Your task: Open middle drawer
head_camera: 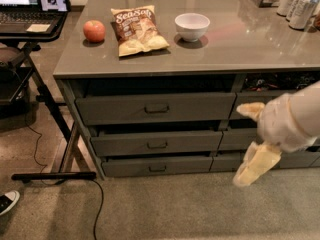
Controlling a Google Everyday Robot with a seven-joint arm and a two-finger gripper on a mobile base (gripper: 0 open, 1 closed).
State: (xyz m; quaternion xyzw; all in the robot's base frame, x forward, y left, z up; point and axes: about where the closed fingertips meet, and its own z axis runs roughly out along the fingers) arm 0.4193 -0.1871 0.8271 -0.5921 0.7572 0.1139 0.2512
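The middle drawer (156,143) is the medium-height dark grey front in the left column under the counter, with a small bar handle (157,145) at its centre. Its front sits about in line with the taller drawer (155,108) above and the slim drawer (157,166) below, and its inside is hidden. My gripper (245,144) hangs at the right, in front of the right drawer column, to the right of the middle drawer's handle and apart from it. Its cream fingers (256,163) are spread open and hold nothing.
On the counter (240,49) lie an apple (94,31), a chip bag (136,30), a white bowl (192,26) and cans (300,4). A laptop stand (30,29) with black legs stands at the left. A cable (97,204) and a shoe (7,202) lie on the carpet.
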